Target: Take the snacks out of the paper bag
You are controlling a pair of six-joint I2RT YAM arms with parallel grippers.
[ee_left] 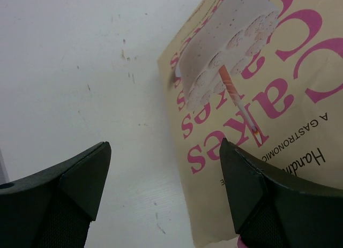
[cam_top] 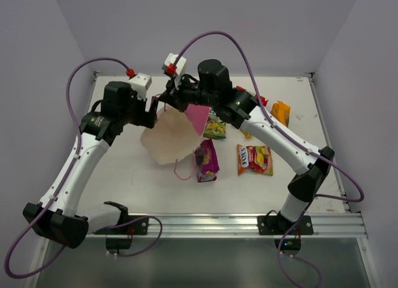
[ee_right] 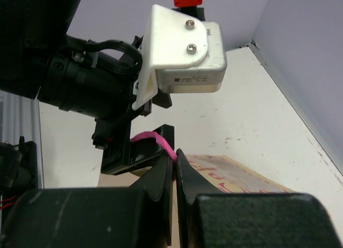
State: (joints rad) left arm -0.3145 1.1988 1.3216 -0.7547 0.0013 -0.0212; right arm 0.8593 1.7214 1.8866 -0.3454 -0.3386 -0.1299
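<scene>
Paper bag — cord handle pinched in right gripper | left gripper spread beside it

The tan bag, pink lettering on its face, sits tilted, a pink cord handle trailing at its near side. Right of it lie a magenta packet, red-yellow packet, green packet and orange packet.

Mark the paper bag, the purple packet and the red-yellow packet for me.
paper bag [cam_top: 165, 140], top external view, on its pale side wall.
purple packet [cam_top: 206, 160], top external view, on its middle.
red-yellow packet [cam_top: 254, 160], top external view, on its middle.
</scene>
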